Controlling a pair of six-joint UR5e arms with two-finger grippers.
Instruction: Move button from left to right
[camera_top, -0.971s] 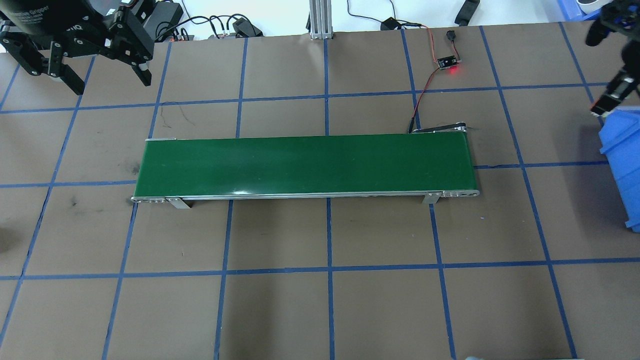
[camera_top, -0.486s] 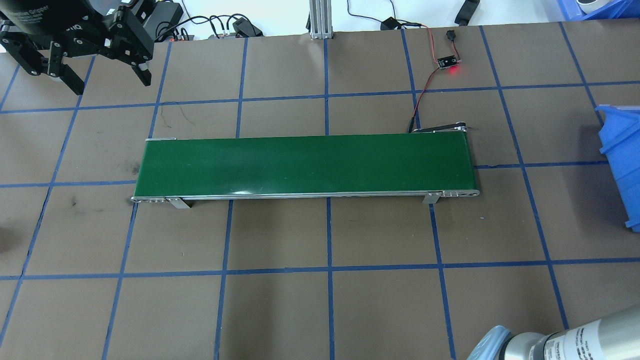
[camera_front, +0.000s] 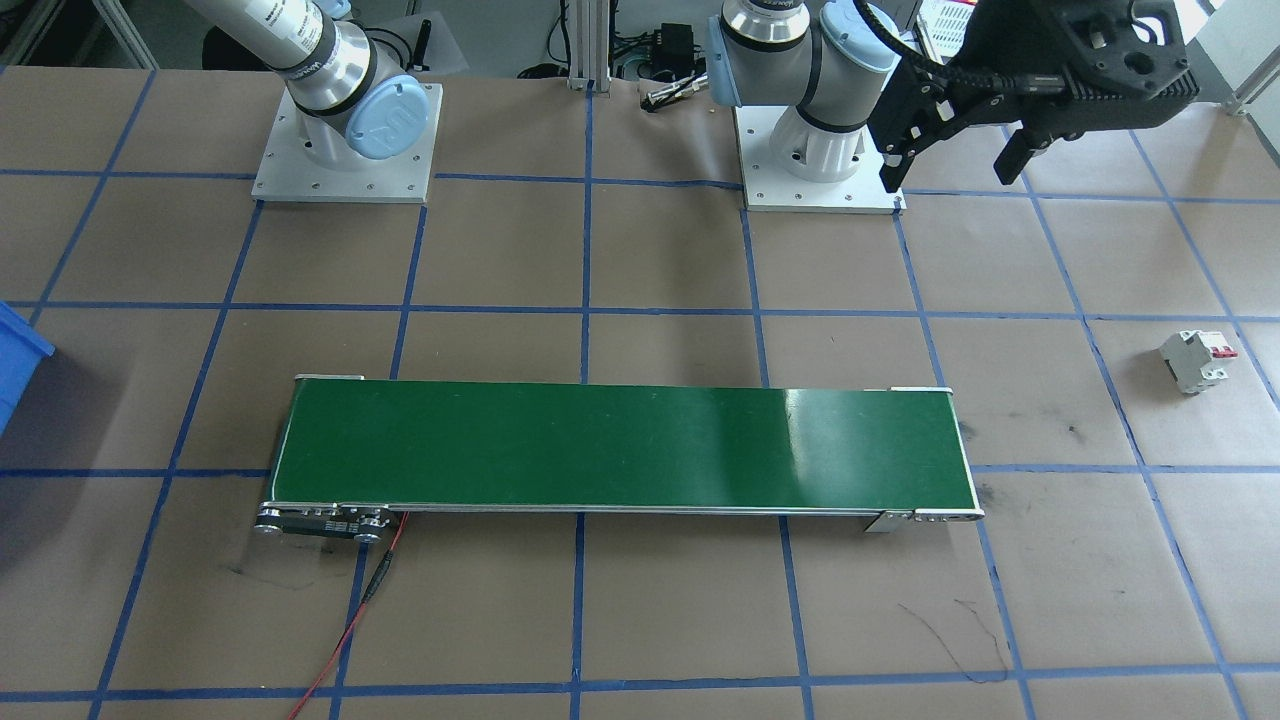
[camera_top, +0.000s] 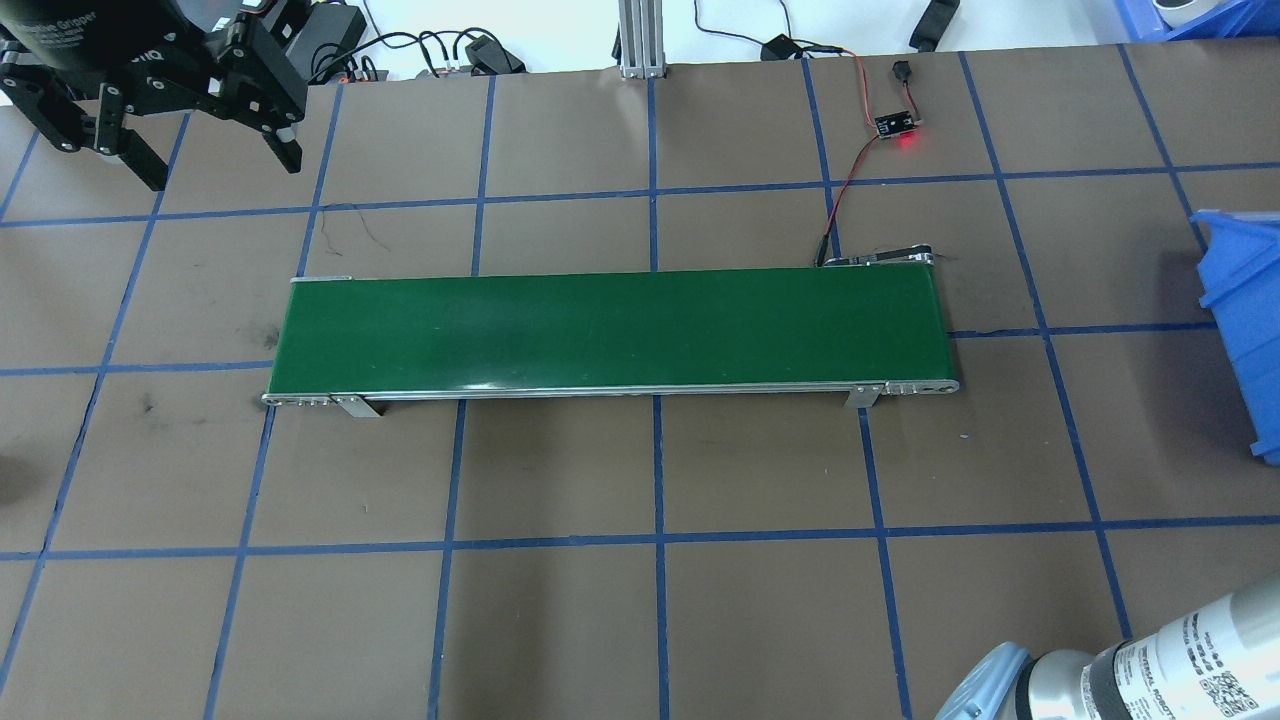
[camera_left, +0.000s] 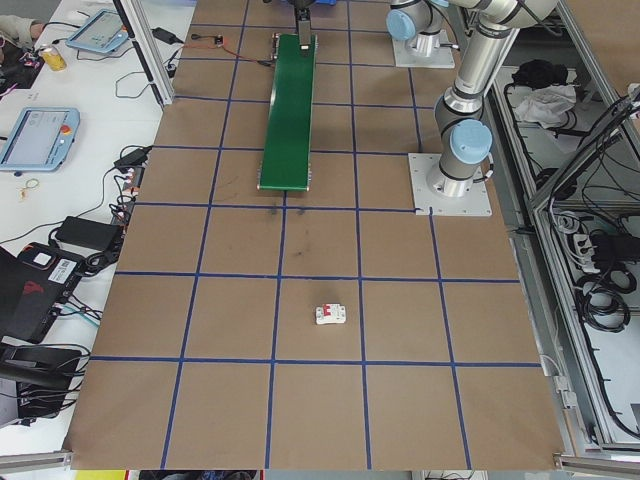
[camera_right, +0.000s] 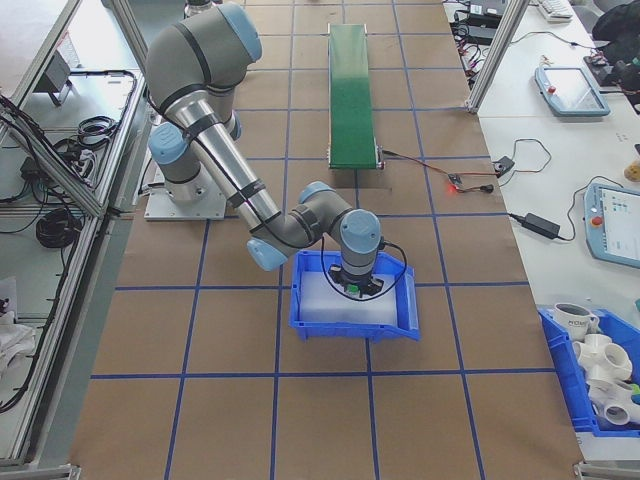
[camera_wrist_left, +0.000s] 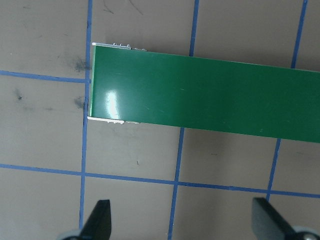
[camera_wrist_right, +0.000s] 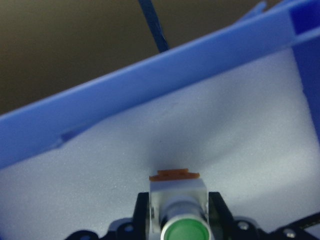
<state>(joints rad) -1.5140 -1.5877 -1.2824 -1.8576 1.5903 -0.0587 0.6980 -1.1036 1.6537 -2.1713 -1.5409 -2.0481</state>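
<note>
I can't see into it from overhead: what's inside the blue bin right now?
Inside the blue bin the right gripper is shut on the button, over a white foam lining. The floor directly beneath the gripper is hidden.

Both arms are built from silver metal tubes with light blue round caps at the joints. The left arm (camera_left: 465, 90) and the right arm (camera_right: 215, 130) are each mounted on a square grey base plate (camera_front: 345, 150) fixed with small screws. Black printed text is seen on the silver tubes. The left gripper (camera_front: 955, 155) is made of black angular links with two black fingers (camera_wrist_left: 97, 220). A black cable is led along it.
</note>
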